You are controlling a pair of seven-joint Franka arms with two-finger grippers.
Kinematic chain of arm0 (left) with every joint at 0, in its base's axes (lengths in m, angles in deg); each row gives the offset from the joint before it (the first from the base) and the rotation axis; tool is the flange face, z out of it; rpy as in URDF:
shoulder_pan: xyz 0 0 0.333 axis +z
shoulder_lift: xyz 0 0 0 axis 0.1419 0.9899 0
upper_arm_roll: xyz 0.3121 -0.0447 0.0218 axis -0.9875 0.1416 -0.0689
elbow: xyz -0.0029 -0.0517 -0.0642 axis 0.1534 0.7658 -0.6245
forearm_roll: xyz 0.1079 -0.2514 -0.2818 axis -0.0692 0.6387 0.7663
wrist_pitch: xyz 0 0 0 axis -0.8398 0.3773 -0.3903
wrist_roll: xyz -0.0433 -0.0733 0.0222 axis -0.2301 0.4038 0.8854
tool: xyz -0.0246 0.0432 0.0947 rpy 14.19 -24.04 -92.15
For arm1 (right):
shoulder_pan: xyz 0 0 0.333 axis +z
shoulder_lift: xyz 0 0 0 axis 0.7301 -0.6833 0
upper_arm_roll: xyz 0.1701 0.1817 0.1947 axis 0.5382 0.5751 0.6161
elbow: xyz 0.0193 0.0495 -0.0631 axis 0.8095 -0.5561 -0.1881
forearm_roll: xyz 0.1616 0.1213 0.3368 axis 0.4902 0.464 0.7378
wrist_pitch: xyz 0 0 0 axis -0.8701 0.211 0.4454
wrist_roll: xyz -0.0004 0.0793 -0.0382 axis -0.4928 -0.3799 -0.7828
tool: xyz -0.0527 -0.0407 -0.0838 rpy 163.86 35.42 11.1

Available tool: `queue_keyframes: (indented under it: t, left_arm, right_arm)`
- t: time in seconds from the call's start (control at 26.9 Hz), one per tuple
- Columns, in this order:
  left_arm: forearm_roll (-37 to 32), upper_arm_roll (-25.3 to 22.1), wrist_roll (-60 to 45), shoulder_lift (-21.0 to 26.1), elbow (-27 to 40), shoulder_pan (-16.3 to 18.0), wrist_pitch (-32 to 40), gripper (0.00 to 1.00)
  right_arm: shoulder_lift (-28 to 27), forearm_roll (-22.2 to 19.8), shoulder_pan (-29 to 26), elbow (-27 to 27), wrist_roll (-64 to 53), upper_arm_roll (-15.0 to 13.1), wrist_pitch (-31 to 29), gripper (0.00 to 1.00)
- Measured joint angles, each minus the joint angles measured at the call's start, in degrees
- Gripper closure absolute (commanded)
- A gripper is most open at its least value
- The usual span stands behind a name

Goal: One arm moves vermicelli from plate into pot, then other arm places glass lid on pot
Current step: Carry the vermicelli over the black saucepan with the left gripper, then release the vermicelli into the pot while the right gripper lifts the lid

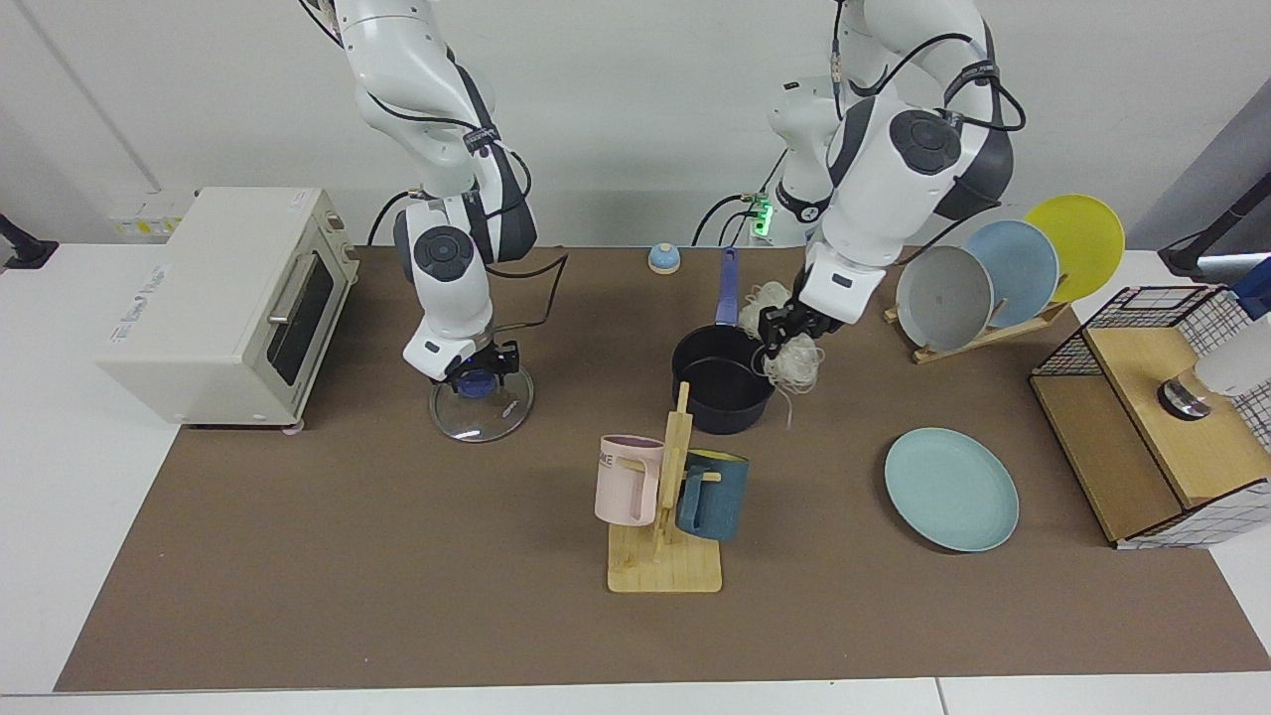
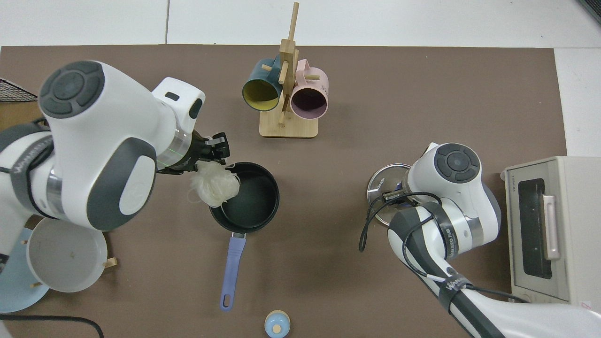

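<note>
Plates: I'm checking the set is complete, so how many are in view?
4: a teal plate lying flat on the mat, and grey, blue and yellow ones standing in the rack.

A white table carries a brown mat. On the mat rest the pot, the plate, the glass lid, a mug stand, a plate rack and a toaster oven.

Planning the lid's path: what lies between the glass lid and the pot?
Nothing: in the top view, only bare brown mat separates the glass lid, under the right pincer, from the pot.
</note>
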Motion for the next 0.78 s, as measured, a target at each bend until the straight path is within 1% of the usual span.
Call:
queue_keyframes:
  t: [0.11, 0.26, 0.56, 0.78]
  left_arm:
    - [1.5, 0.1, 0.2, -0.9, 3.1, 0.0, -2.8, 1.00]
    - [2.3, 0.4, 0.3, -1.6, 5.2, -0.3, -4.8, 1.00]
    - [2.6, 0.9, -0.1, -1.2, 10.0, -3.6, -9.4, 1.00]
    - [2.6, 0.8, 0.1, -0.5, 12.4, -3.8, -12.4, 1.00]
  right_arm:
    - [0.0, 0.0, 0.0, 0.2, 0.0, 0.0, 0.0, 0.80]
    - [0.1, 0.0, 0.0, 1.7, 0.0, 0.2, 1.0, 0.80]
    - [1.1, 0.0, 0.0, 9.8, 0.0, 0.5, 9.3, 0.80]
    - [3.0, 0.1, 0.0, 15.1, 0.0, 0.6, 14.5, 0.80]
